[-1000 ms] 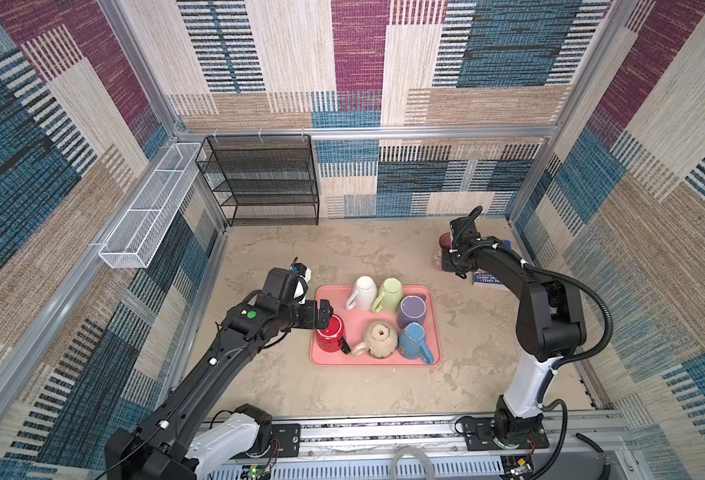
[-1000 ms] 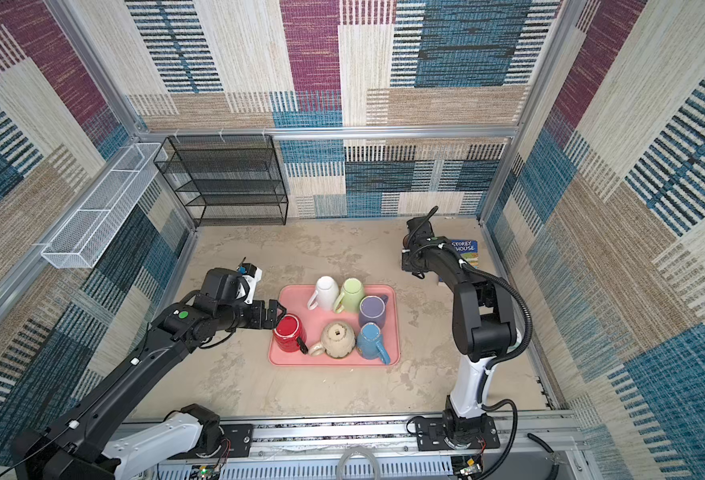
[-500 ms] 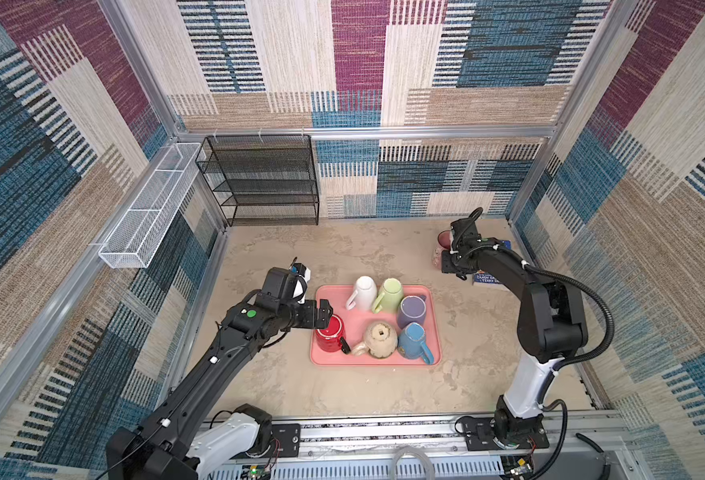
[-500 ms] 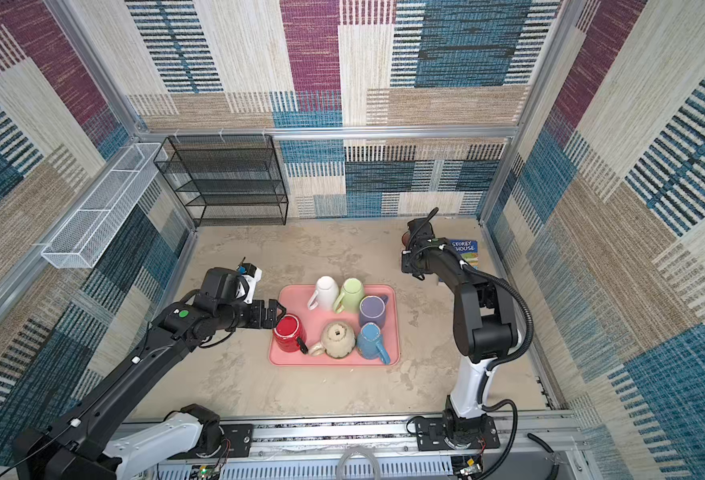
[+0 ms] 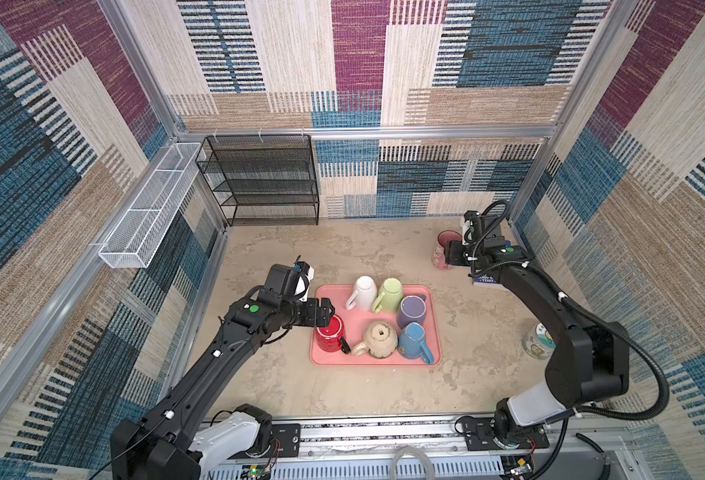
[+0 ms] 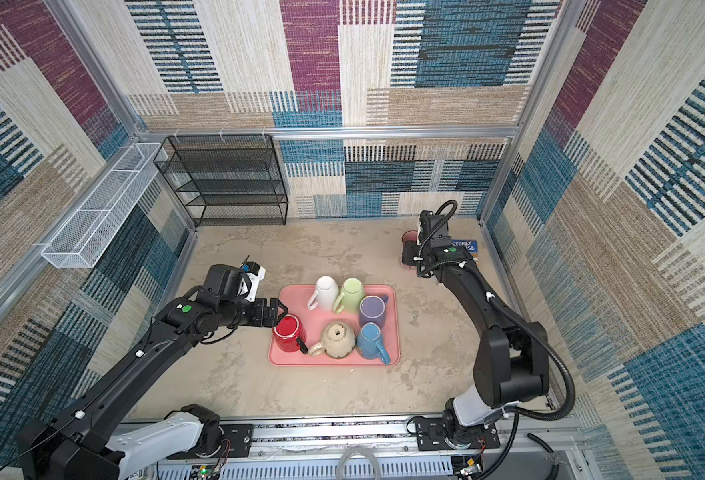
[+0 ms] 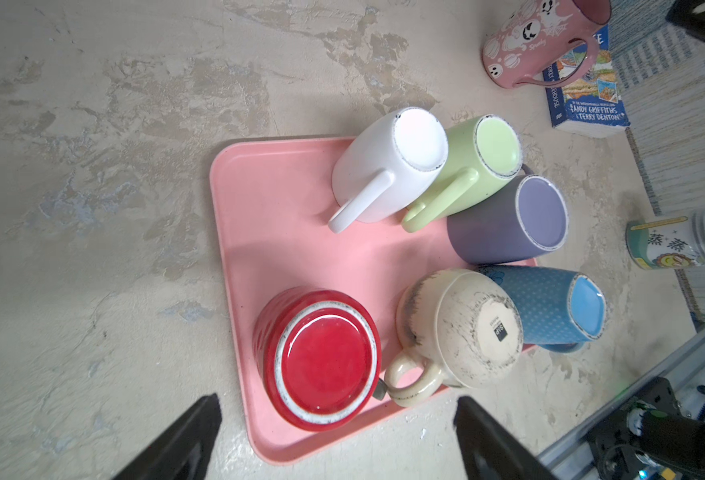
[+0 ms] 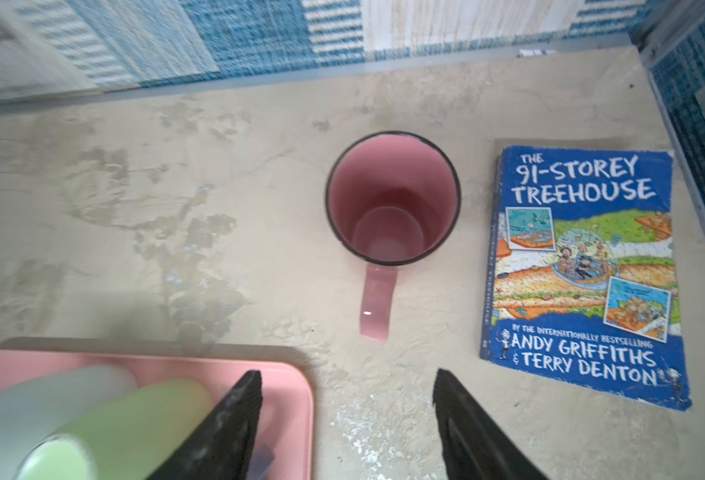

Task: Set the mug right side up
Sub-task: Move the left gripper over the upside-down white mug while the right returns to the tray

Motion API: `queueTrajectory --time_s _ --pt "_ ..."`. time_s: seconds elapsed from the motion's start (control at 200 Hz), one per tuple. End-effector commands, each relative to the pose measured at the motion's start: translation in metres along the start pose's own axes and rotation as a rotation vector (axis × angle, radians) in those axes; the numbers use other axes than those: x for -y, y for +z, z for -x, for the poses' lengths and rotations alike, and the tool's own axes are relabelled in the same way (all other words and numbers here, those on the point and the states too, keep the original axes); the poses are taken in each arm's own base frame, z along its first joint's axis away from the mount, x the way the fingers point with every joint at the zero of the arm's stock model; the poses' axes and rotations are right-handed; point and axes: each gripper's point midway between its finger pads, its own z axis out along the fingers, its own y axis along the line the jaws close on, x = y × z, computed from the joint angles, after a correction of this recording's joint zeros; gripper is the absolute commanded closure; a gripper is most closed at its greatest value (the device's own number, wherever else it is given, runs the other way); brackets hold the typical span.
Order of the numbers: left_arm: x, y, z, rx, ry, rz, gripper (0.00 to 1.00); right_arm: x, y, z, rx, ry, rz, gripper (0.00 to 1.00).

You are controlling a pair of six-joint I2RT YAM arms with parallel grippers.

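While your right gripper (image 8: pixel 346 374) hung with jaws spread and empty, the pink mug (image 8: pixel 392 199) stood upright beside the book (image 8: pixel 583 270) (that one looked done); your left gripper (image 7: pixel 337 400), jaws wide, hovered at the inverted red mug (image 7: pixel 321 357) on the tray (image 7: pixel 259 208), not yet gripped.

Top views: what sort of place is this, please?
Probably a robot test cell, not a home: patchwork woven wall panels on an aluminium frame, and two black robot arms mounted on a metal rail at the front edge.
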Motion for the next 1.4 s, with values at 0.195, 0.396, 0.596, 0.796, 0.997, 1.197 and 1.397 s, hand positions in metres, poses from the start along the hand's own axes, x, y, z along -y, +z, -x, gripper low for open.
queueTrajectory --time_s 0.195,0.396,0.596,0.796,0.997,1.197,1.397 --pt "0.005 0.001 -0.006 -0.081 0.082 0.024 0.25 -0.071 -0.046 0.002 0.163 0.021 0.309 0.32" --pt "0.007 0.001 -0.01 -0.104 0.108 0.051 0.27 -0.091 -0.065 -0.02 0.174 0.052 0.468 0.31" --pt "0.007 0.002 -0.012 -0.126 0.155 0.063 0.0 -0.097 -0.072 -0.031 0.179 0.042 0.523 0.27" --pt "0.009 0.013 -0.01 -0.177 0.193 0.054 0.07 -0.093 -0.065 -0.044 0.168 0.054 0.513 0.21" --pt "0.01 0.029 -0.007 -0.223 0.195 0.068 0.26 -0.09 -0.056 -0.053 0.153 0.071 0.505 0.22" --pt "0.022 0.045 0.006 -0.243 0.259 0.056 0.29 -0.088 -0.052 -0.065 0.139 0.052 0.502 0.23" --pt "0.033 0.068 0.024 -0.272 0.368 0.011 0.31 -0.089 -0.058 -0.069 0.161 0.038 0.526 0.26"
